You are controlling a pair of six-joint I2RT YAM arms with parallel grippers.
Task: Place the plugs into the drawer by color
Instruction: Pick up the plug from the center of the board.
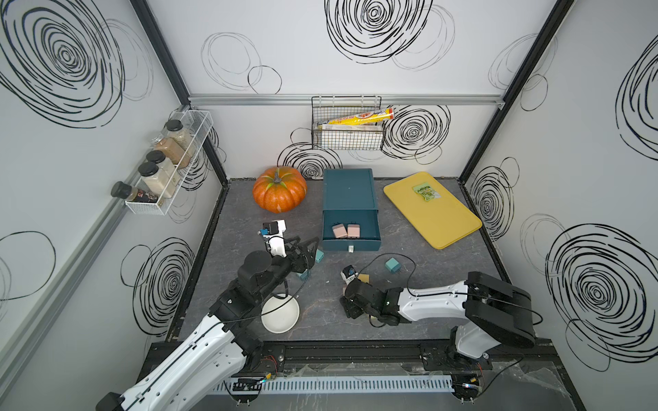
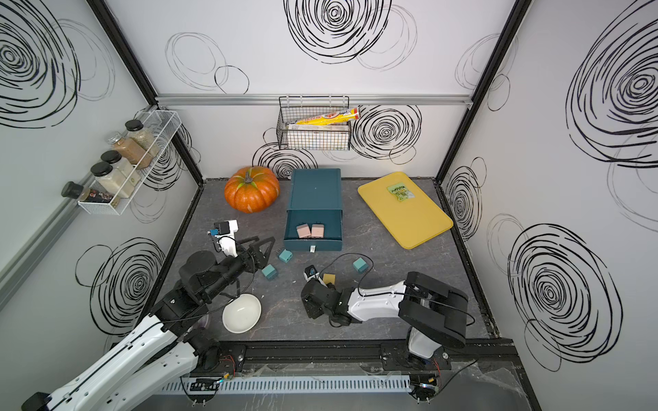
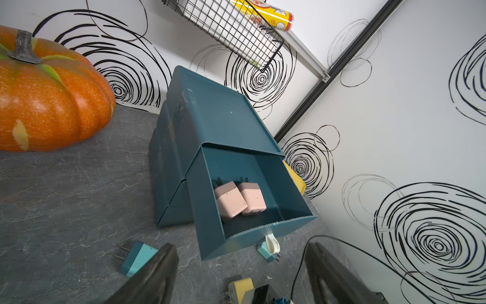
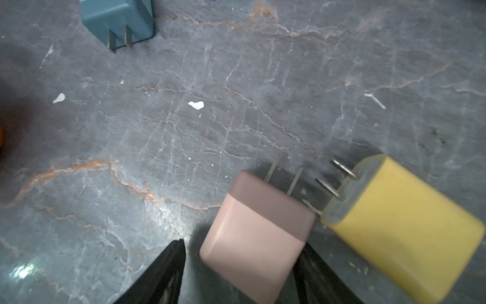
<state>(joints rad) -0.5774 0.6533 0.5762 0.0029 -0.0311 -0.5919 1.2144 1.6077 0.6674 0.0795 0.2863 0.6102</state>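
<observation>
1. Between the fingers of the right gripper (image 4: 242, 243) a pink plug (image 4: 257, 237) is seen, its prongs pointed away from the wrist. The jaws stand apart astride it. A narrow gap shows at one finger, so no firm hold is judged to be made yet.
2. Just beside that gripper a yellow plug (image 4: 402, 237) lies on the table (image 4: 236, 92), nearly touching the pink plug's prongs. Well ahead of the gripper a teal plug (image 4: 118, 21) lies apart.
3. Ahead of the left gripper (image 3: 240, 247) the top drawer (image 3: 263, 229) of the teal chest (image 1: 348, 188) is pulled out. Two pink plugs (image 1: 345, 231) lie side by side in it. This gripper's jaws are spread wide and nothing is held. Two more teal plugs (image 2: 285, 255) (image 2: 269, 272) lie on the table close beside it.
4. The grasp of the third pink plug is judged to be the step in hand. The teal and yellow plugs are not yet sorted.
5. For the next move, the jaws need to be closed squarely on the plug's flat sides without the yellow plug being nudged. The plug is then to be lifted, carried forward over the drawer's front wall, clear of the left gripper, and let go beside the two pink plugs.
</observation>
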